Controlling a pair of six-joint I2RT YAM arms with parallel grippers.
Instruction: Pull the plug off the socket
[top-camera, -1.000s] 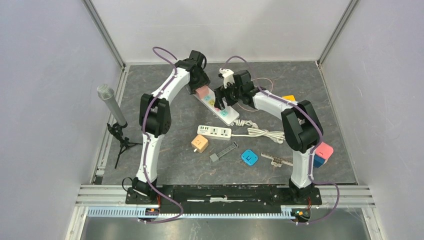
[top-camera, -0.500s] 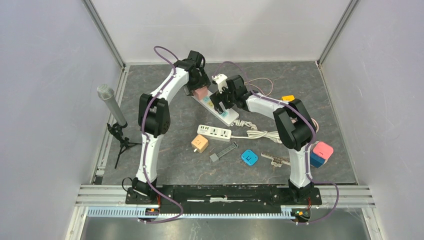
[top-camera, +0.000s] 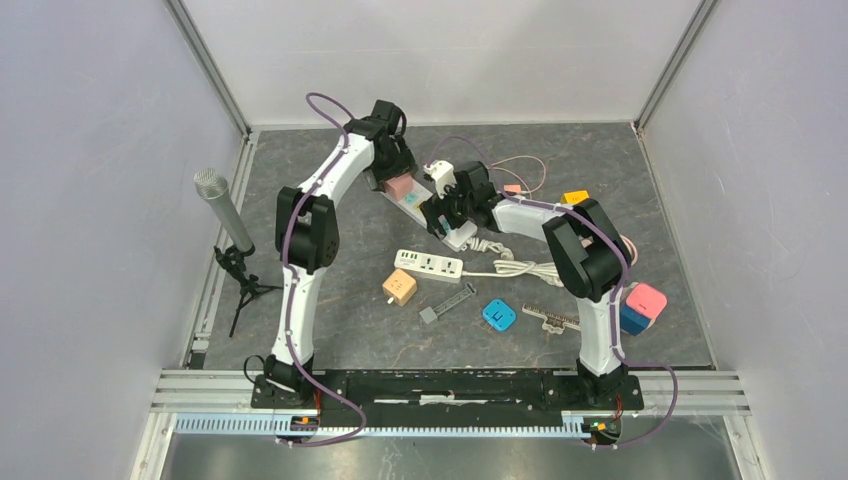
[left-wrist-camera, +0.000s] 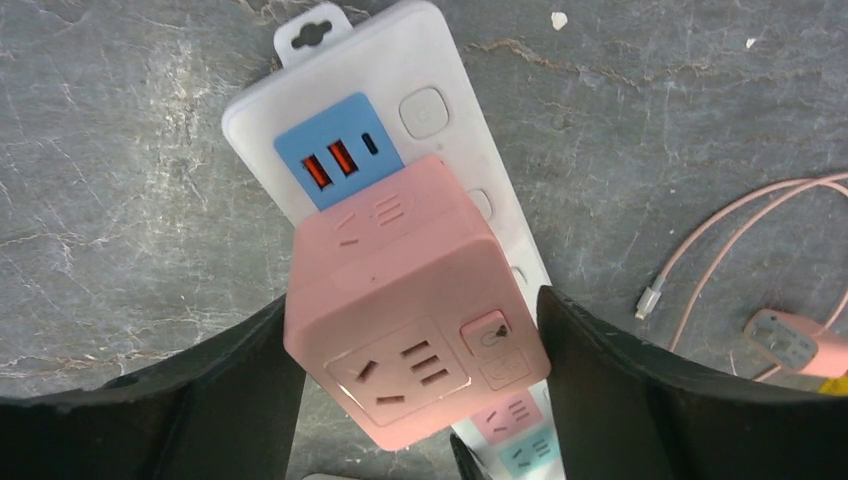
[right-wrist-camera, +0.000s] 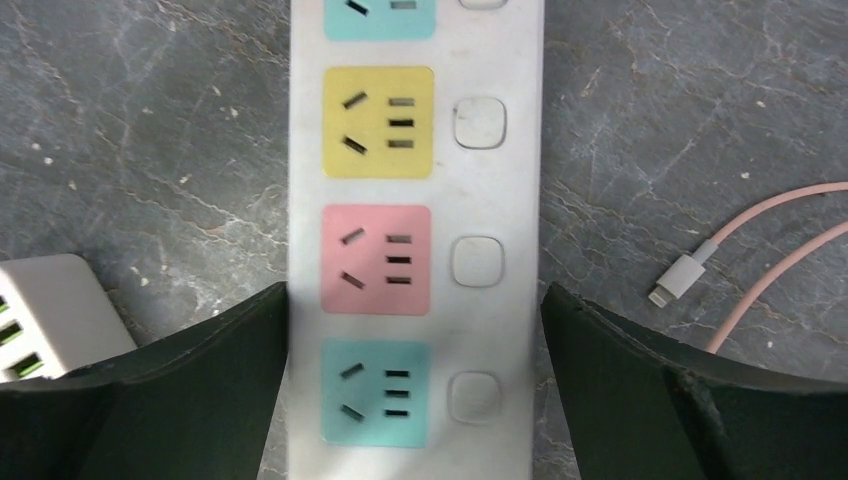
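Flanking one pink plug (left-wrist-camera: 415, 320), left end effector (left-wrist-camera: 414, 345): clamp uncertain; at 4 o'clock, right end effector (right-wrist-camera: 415, 300) gapes astride one white power strip (right-wrist-camera: 500, 180).

My left gripper (top-camera: 392, 168) at the pink plug cube (top-camera: 402, 186), my right gripper (top-camera: 446, 208) low over the white power strip (top-camera: 462, 236)

Top external view looks down steeply from high behind the near edge, far off, taking in the whole tabletop (top-camera: 650, 200); left wrist view looks straight down, very close, on the power strip (left-wrist-camera: 440, 60) end carrying the pink adapter (left-wrist-camera: 400, 300); right wrist view looks straight down, equally close, on the strip's coloured sockets; all three views share that strip.
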